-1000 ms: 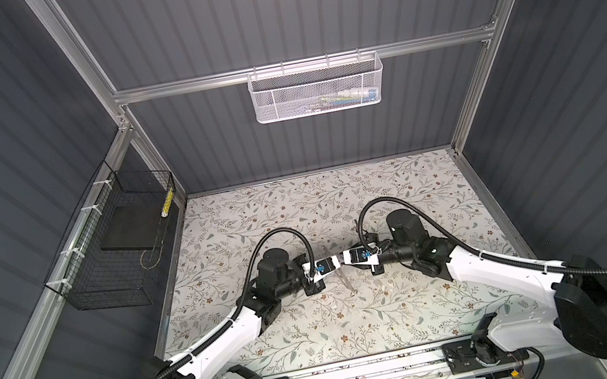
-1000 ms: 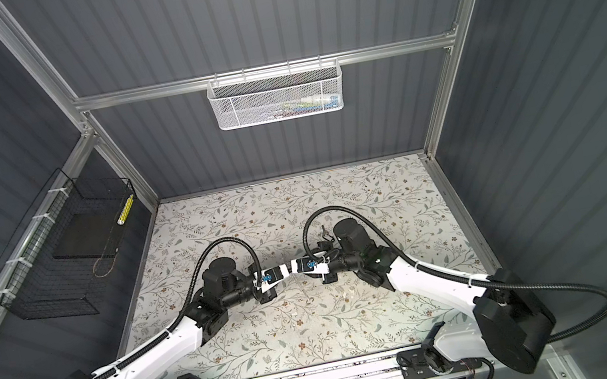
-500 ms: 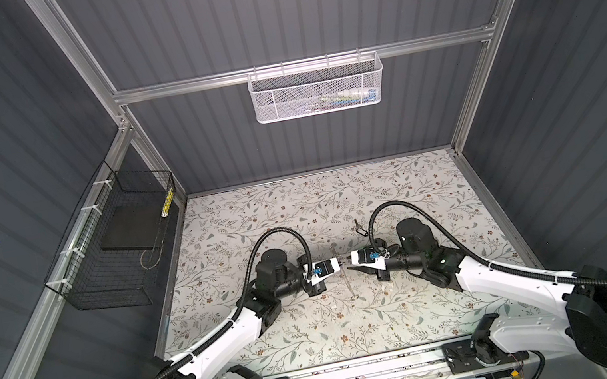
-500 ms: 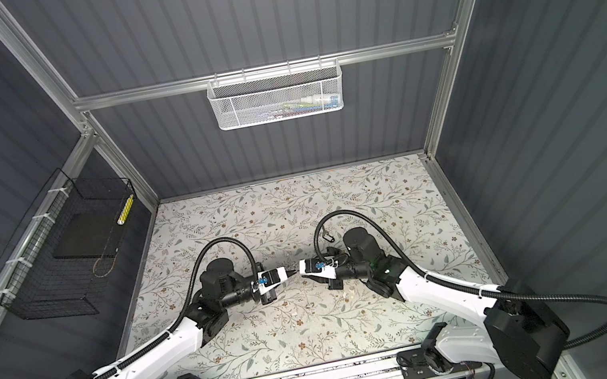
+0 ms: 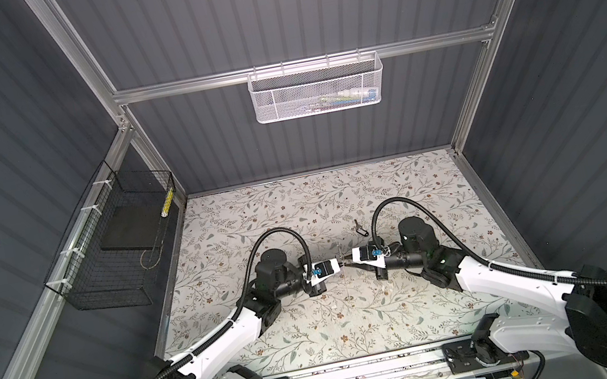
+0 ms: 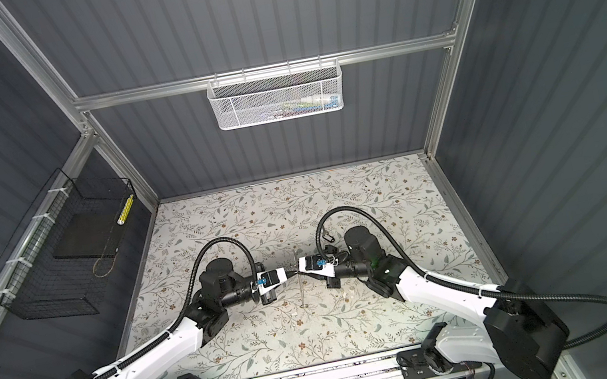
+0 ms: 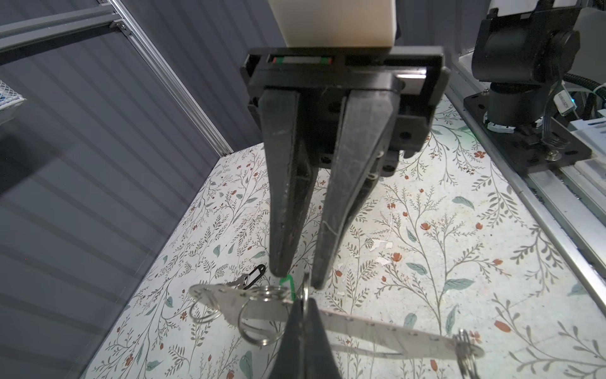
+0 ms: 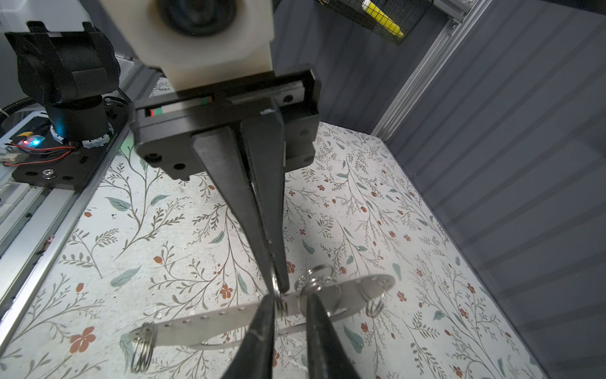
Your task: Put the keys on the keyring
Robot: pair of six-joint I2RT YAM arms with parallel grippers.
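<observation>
Centrally, over the floral tabletop [image 5: 296,208], the keyring [image 7: 305,290] sits edge-on between the two arms, its metal ring pinched in the pressed-together left gripper [image 7: 301,305]. Opposite, the right gripper [image 7: 300,279] meets it tip to tip, jaws narrowly spread around the ring. Just past the tips runs a perforated metal strip [image 7: 377,331] carrying spare split rings. A black-tagged key bunch [image 7: 252,275] rests well apart on the tabletop.

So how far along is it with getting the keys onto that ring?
Nothing looks finished: the keys lie on the table, apart from both grippers. In hand: the left gripper is shut on the keyring, a green sliver beside it, by a metal strip. The right gripper, jaws apart, straddles that ring. Left to do: fetching the keys and threading them on.
</observation>
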